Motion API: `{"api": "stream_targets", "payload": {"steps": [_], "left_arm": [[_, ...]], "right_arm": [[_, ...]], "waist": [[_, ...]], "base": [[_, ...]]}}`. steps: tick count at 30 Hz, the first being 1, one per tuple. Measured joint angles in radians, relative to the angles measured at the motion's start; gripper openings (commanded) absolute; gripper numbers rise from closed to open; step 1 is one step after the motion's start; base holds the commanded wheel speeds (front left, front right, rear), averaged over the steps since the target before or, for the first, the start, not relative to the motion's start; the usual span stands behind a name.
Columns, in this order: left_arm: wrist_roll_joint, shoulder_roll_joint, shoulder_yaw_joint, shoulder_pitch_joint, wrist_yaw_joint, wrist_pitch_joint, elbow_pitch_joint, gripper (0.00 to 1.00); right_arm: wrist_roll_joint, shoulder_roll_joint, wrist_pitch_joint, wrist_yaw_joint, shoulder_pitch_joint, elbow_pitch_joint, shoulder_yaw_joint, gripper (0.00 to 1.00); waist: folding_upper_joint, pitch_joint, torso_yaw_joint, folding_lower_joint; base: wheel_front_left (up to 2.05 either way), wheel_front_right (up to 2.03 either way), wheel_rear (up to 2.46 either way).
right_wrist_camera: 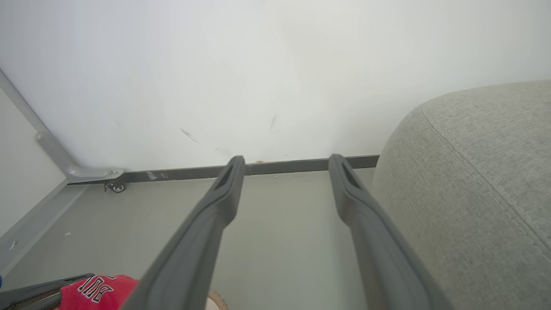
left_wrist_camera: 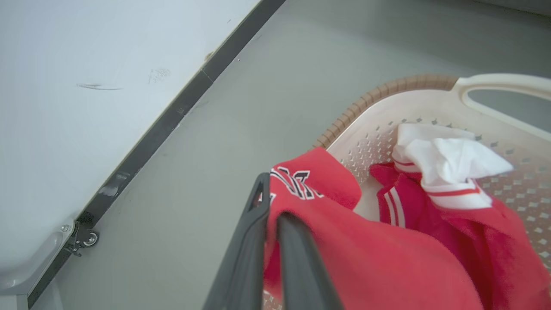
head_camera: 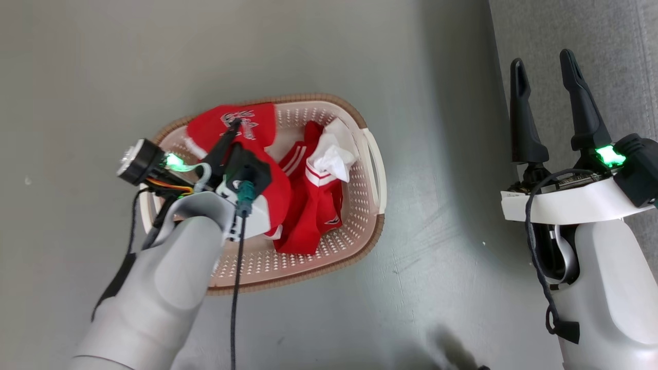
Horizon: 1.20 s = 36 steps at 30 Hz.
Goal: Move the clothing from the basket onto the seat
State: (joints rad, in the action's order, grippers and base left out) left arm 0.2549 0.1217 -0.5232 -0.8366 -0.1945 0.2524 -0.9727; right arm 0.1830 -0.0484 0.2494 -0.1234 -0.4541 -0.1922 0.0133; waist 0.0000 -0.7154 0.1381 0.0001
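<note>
The cream basket (head_camera: 371,240) with its brown rim stands on the grey floor. My left gripper (head_camera: 235,124) hangs over its left half, shut on a red piece of the clothing (head_camera: 267,190) with white lettering. In the left wrist view the red fabric (left_wrist_camera: 344,241) is pinched between the closed fingers (left_wrist_camera: 252,241) above the basket (left_wrist_camera: 387,88). A second red garment (head_camera: 313,216) with white stripes and a white lining lies inside. My right gripper (head_camera: 541,64) stands open and empty beside the seat (head_camera: 617,51). The right wrist view has the grey seat (right_wrist_camera: 473,172) to the right of the open gripper (right_wrist_camera: 287,161).
A white wall with a dark baseboard (right_wrist_camera: 292,165) runs behind the basket. A small caster wheel (left_wrist_camera: 89,238) sits at the foot of a white panel. Bare grey floor (head_camera: 442,180) lies between the basket and the seat.
</note>
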Motion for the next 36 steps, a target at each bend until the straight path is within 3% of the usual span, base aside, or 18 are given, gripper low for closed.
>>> {"api": "stream_targets", "payload": {"steps": [15, 36], "left_arm": [[-0.089, -0.007, 0.009, 0.106, -0.008, 0.0, 0.201, 0.0], [-0.185, 0.044, 0.051, 0.196, 0.006, 0.0, 0.389, 0.0]], "right_arm": [[-0.017, -0.016, 0.0, 0.0, 0.034, -0.041, -0.01, 1.0], [-0.067, -0.071, 0.0, 0.0, 0.124, -0.114, 0.063, 1.0]], "waist": [[0.0, 0.137, -0.046, 0.0], [0.0, 0.358, -0.106, -0.0001]], "base": [[0.0, 0.0, 0.0], [0.0, 0.0, 0.0]]}}
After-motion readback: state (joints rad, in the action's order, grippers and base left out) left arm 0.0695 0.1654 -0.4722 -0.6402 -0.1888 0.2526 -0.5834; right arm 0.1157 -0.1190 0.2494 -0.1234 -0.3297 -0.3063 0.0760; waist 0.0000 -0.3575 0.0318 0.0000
